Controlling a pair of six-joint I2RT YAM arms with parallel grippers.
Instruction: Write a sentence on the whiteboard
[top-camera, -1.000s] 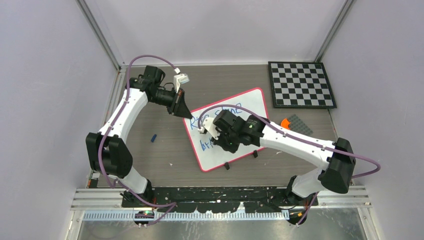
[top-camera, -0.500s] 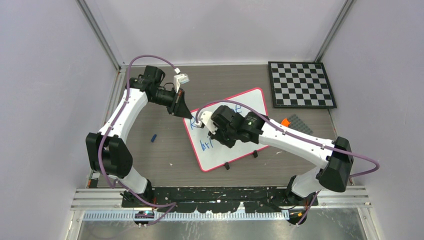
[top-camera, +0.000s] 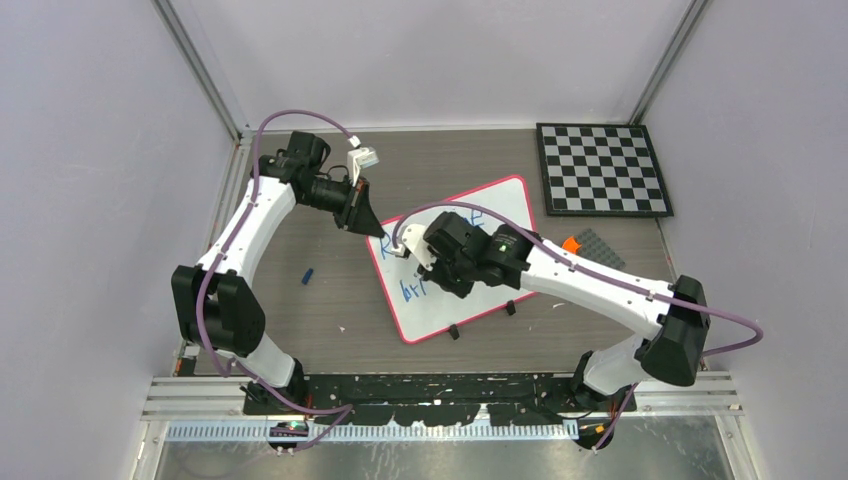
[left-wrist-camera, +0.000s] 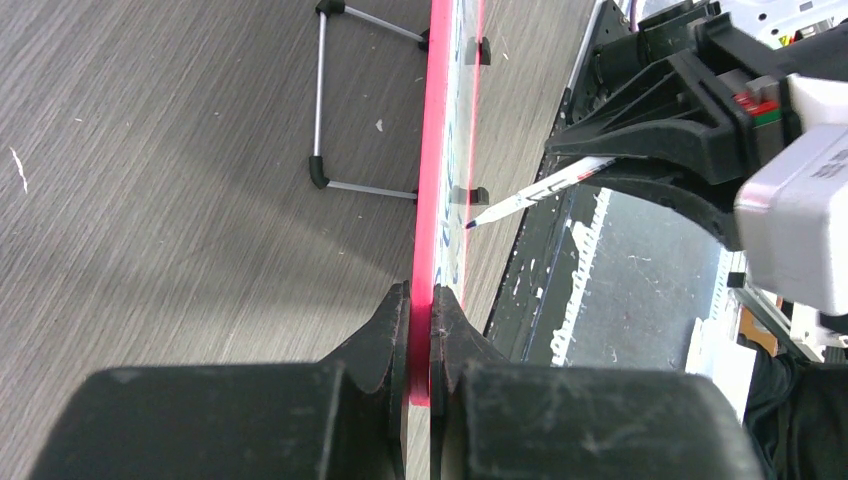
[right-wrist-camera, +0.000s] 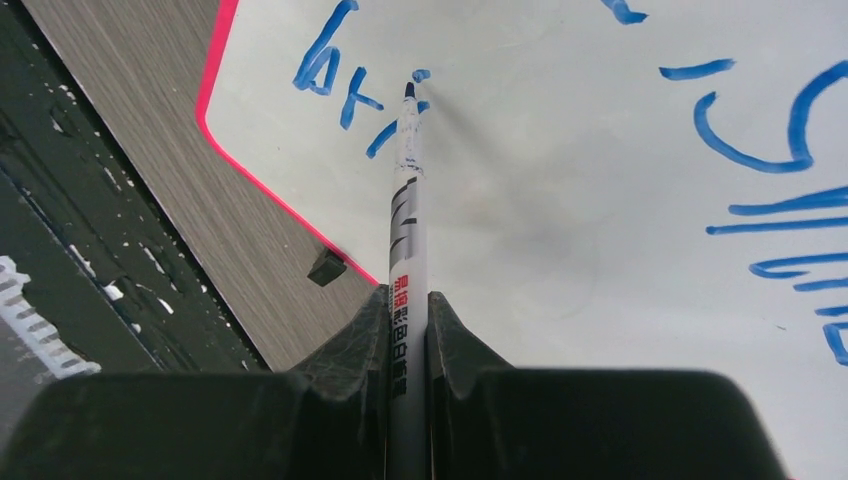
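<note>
The whiteboard (top-camera: 500, 205) lies tilted on the table, white with a pink rim. My left gripper (top-camera: 378, 232) is shut on its far-left corner; the left wrist view shows both fingers pinching the pink rim (left-wrist-camera: 437, 150). My right gripper (top-camera: 428, 276) hovers over the board, shut on a white marker (right-wrist-camera: 408, 200). Its blue tip is just off the board at the lower line of the sentence (right-wrist-camera: 345, 85). More blue strokes (right-wrist-camera: 770, 150) of the upper line show to the right. From above, the right arm hides most of the sentence (top-camera: 410, 291).
A black-and-white checkerboard (top-camera: 603, 168) lies at the far right. Near it sit an orange piece (top-camera: 570, 244) and a grey plate (top-camera: 600, 248). A small blue cap (top-camera: 309, 274) lies left of the board. Two black clips (top-camera: 453, 332) sit on the board's near edge.
My right gripper with the marker shifted a little up and to the left over the board. The left arm and the board stayed put.
</note>
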